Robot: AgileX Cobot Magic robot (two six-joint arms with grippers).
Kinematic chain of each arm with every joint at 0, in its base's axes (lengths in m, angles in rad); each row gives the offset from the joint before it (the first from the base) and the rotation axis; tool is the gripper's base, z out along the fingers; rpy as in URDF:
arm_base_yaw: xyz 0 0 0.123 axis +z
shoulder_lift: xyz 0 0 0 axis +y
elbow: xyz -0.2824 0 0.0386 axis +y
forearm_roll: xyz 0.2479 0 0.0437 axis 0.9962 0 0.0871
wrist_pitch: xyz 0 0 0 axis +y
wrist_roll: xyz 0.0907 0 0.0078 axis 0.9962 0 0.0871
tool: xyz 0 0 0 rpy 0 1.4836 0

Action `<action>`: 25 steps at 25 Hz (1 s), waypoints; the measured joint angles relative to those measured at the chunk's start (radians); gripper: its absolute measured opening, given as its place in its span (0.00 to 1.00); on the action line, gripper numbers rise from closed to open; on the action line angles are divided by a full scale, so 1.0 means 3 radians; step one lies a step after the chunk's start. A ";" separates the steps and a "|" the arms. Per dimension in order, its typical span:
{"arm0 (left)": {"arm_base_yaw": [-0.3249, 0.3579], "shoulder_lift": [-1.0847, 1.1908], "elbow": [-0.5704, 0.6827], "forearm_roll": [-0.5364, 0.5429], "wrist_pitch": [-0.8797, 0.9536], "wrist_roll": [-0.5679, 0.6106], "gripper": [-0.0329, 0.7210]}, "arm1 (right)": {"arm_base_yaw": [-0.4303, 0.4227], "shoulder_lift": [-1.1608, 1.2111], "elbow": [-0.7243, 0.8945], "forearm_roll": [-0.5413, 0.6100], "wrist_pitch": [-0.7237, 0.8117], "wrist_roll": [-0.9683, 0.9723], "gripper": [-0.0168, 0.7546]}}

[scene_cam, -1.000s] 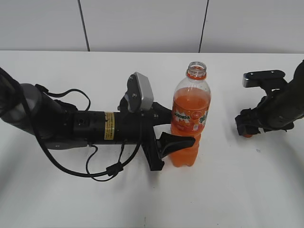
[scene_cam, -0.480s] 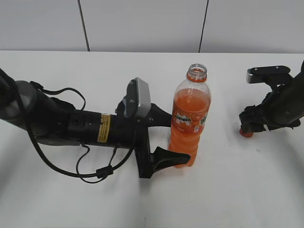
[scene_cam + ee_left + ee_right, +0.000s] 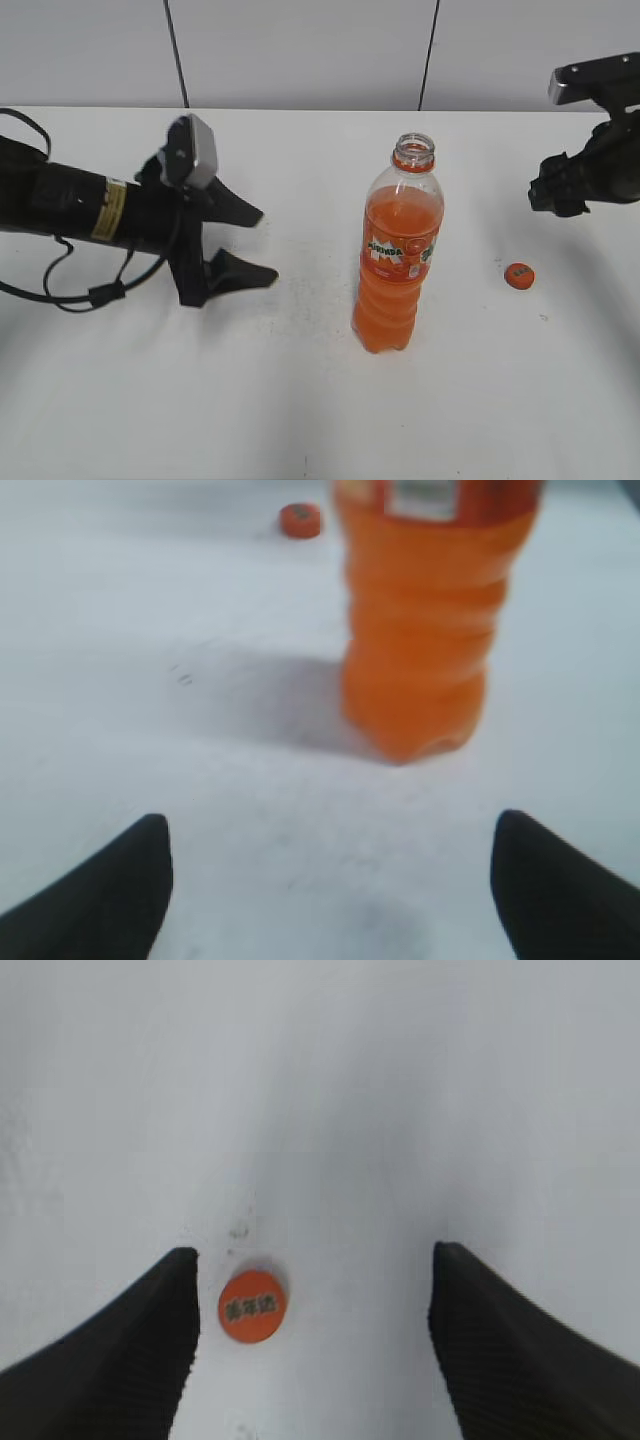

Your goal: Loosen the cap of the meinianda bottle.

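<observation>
The meinianda bottle (image 3: 398, 260) stands upright mid-table with its mouth uncovered; its orange lower body shows in the left wrist view (image 3: 425, 620). The orange cap (image 3: 519, 276) lies flat on the table right of the bottle, print up, and also shows in the right wrist view (image 3: 252, 1306) and far off in the left wrist view (image 3: 299, 520). My left gripper (image 3: 255, 245) is open and empty, well left of the bottle. My right gripper (image 3: 560, 195) is raised above and behind the cap; the right wrist view (image 3: 315, 1310) shows it open and empty.
The white table (image 3: 300, 400) carries only the bottle and cap. A black cable (image 3: 90, 295) hangs from the left arm onto the table. A grey panelled wall (image 3: 300, 50) stands behind the far edge.
My left gripper let go of the bottle and drew back to the left. My right gripper set the cap down on the table and rose up.
</observation>
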 joint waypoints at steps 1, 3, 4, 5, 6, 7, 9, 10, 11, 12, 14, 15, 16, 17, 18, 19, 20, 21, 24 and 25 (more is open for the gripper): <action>0.0053 -0.0079 0.0000 -0.0032 0.0213 -0.0085 0.81 | 0.0000 -0.0047 -0.0015 -0.0129 -0.0044 0.0000 0.72; 0.0138 -0.0287 -0.0029 -0.0128 0.0688 -0.0180 0.78 | 0.0000 -0.0108 -0.0097 -0.0366 -0.0091 0.0000 0.72; 0.0150 -0.0371 -0.0047 -0.0201 0.1012 -0.0201 0.76 | 0.0000 -0.0122 -0.0164 -0.0486 -0.0091 0.0000 0.72; 0.0154 -0.0463 -0.0077 -0.0307 0.1396 -0.0208 0.74 | 0.0000 -0.0126 -0.0231 -0.0571 -0.0088 0.0000 0.72; 0.0154 -0.0534 -0.0125 -0.0506 0.1774 -0.0215 0.71 | 0.0000 -0.0126 -0.0319 -0.0651 -0.0074 0.0007 0.72; 0.0154 -0.0576 -0.0202 -0.0759 0.2284 -0.0216 0.69 | 0.0000 -0.0126 -0.0423 -0.0718 -0.0014 0.0044 0.72; 0.0171 -0.0595 -0.0395 -0.1167 0.3270 -0.0188 0.65 | 0.0000 -0.0126 -0.0658 -0.0829 0.0216 0.0205 0.72; 0.0205 -0.0598 -0.0496 -0.1356 0.3718 -0.0096 0.64 | 0.0000 -0.0126 -0.0800 -0.0895 0.0352 0.0354 0.72; 0.0254 -0.0598 -0.0579 -0.1614 0.4069 0.0130 0.63 | 0.0000 -0.0126 -0.0951 -0.0936 0.0548 0.0509 0.72; 0.0296 -0.0606 -0.0678 -0.1907 0.4329 0.0475 0.63 | 0.0000 -0.0126 -0.1081 -0.0956 0.0776 0.0619 0.72; 0.0401 -0.0662 -0.0907 -0.2867 0.4734 0.1294 0.62 | 0.0000 -0.0126 -0.1363 -0.0984 0.1196 0.0758 0.72; 0.0445 -0.0686 -0.1026 -0.3377 0.4999 0.1743 0.62 | 0.0000 -0.0126 -0.1513 -0.0984 0.1496 0.0797 0.72; 0.0494 -0.0712 -0.1182 -0.3745 0.5306 0.2105 0.62 | 0.0000 -0.0126 -0.1663 -0.0984 0.1753 0.0801 0.72; 0.0538 -0.0730 -0.1342 -0.4092 0.5582 0.2351 0.62 | 0.0000 -0.0126 -0.1812 -0.0969 0.1965 0.0797 0.72; 0.0572 -0.0746 -0.1505 -0.4331 0.5920 0.2469 0.62 | 0.0000 -0.0126 -0.1961 -0.0926 0.2214 0.0760 0.72; 0.0593 -0.0759 -0.1632 -0.4462 0.6235 0.2559 0.62 | 0.0000 -0.0130 -0.2081 -0.0862 0.2457 0.0706 0.72; 0.0611 -0.0782 -0.1763 -0.4552 0.6457 0.2611 0.62 | 0.0000 -0.0130 -0.2220 -0.0760 0.2655 0.0627 0.72; 0.0617 -0.0815 -0.1866 -0.4600 0.6620 0.2639 0.62 | 0.0000 -0.0130 -0.2325 -0.0661 0.2815 0.0544 0.72; 0.0617 -0.1033 -0.1976 -0.4655 0.6770 0.2680 0.62 | 0.0000 -0.0215 -0.2524 -0.0267 0.3007 0.0381 0.72; 0.0617 -0.1140 -0.1983 -0.4672 0.6792 0.2682 0.62 | 0.0000 -0.0280 -0.2530 -0.0151 0.3026 0.0332 0.72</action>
